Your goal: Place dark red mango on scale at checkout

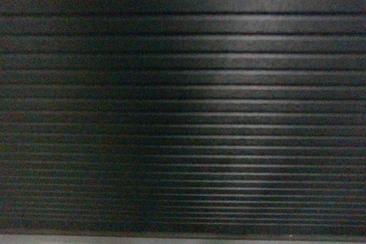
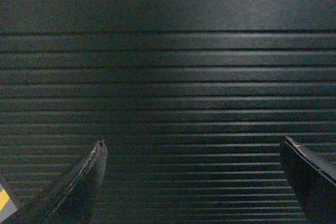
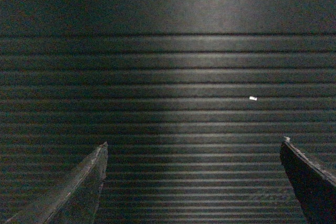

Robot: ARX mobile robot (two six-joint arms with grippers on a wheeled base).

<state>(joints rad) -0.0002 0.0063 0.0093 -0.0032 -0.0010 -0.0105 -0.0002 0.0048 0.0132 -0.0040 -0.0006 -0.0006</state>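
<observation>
Checkout (image 1: 183, 112) faces both wide-open, empty grippers: left gripper (image 2: 191, 148), right gripper (image 3: 193, 148).

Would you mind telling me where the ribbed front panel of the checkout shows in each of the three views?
Head: the ribbed front panel fills nearly the whole picture, with a grey strip along the bottom edge.
Left wrist: it fills the picture below a grey strip at the top, behind the open left gripper.
Right wrist: the same, behind the open right gripper.
Shared landmark: the horizontal ribs.

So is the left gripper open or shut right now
Open. In the left wrist view the left gripper has its jaws standing far apart, with only the checkout ribbed panel between them.
</observation>
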